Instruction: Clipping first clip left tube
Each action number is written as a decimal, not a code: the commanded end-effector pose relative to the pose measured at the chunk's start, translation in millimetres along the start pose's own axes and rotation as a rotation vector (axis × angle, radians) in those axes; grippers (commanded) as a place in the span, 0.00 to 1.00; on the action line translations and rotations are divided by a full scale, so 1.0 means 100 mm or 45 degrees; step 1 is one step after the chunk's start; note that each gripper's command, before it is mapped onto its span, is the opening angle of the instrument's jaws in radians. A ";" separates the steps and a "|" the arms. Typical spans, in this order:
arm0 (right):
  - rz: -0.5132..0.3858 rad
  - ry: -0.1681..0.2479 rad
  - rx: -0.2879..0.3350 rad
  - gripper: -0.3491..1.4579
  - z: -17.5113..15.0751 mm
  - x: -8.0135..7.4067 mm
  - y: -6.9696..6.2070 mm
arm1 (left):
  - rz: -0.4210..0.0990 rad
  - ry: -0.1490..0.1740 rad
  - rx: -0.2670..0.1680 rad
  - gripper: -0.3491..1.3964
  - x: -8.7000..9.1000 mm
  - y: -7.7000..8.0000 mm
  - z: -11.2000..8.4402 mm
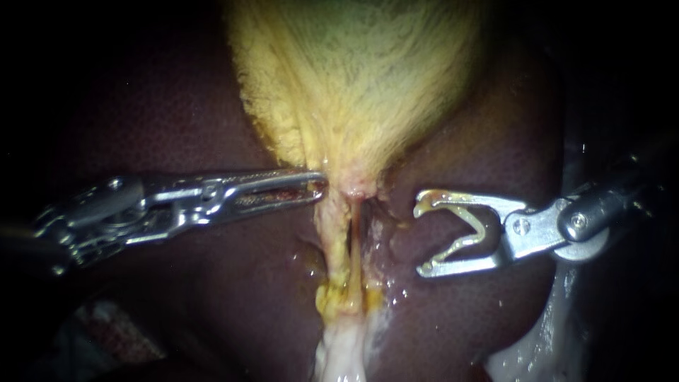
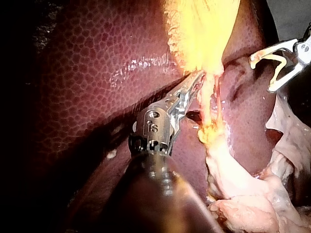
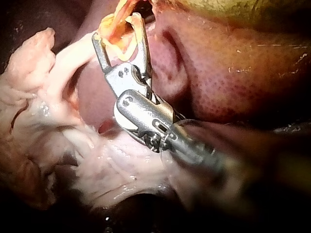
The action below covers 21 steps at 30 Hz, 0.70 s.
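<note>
The yellow gallbladder (image 1: 353, 78) narrows down to a neck, and two thin tubes run from it side by side over the dark liver (image 1: 212, 283): the left tube (image 1: 331, 237) and the right tube (image 1: 366, 237). My left instrument (image 1: 318, 187) comes in level, its long jaws shut on the edge of the gallbladder neck; the left wrist view shows the same grip (image 2: 199, 77). To the right of both tubes and clear of them, my right instrument (image 1: 419, 239) holds its jaws wide apart with an open, pale V-shaped clip (image 1: 475, 226) seated between them.
Pale fatty tissue (image 1: 343, 354) lies where the tubes end below. More wet pale tissue (image 1: 544, 346) sits under the right instrument's shaft, and it is seen beside that instrument as lumpy folds (image 3: 48, 97). Liver surface surrounds the tubes on both sides.
</note>
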<state>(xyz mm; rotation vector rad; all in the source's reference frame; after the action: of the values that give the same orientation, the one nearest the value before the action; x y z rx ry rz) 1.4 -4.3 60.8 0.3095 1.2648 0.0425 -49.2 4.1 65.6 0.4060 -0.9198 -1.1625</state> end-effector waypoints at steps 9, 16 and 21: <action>-0.011 0.005 0.015 0.52 0.020 -0.001 -0.011 | -0.004 0.006 0.006 0.00 -0.010 0.002 -0.023; 0.026 0.009 0.033 0.52 0.060 0.000 -0.025 | -0.007 -0.007 -0.029 0.00 -0.018 0.009 -0.058; 0.054 0.012 0.048 0.52 0.092 -0.004 -0.030 | -0.007 -0.009 -0.035 0.00 -0.016 0.011 -0.067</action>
<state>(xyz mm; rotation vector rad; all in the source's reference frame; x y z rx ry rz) 10.0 -9.5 63.1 0.3762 1.2679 0.0599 -43.4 4.8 61.7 0.3835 -0.9081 -1.1805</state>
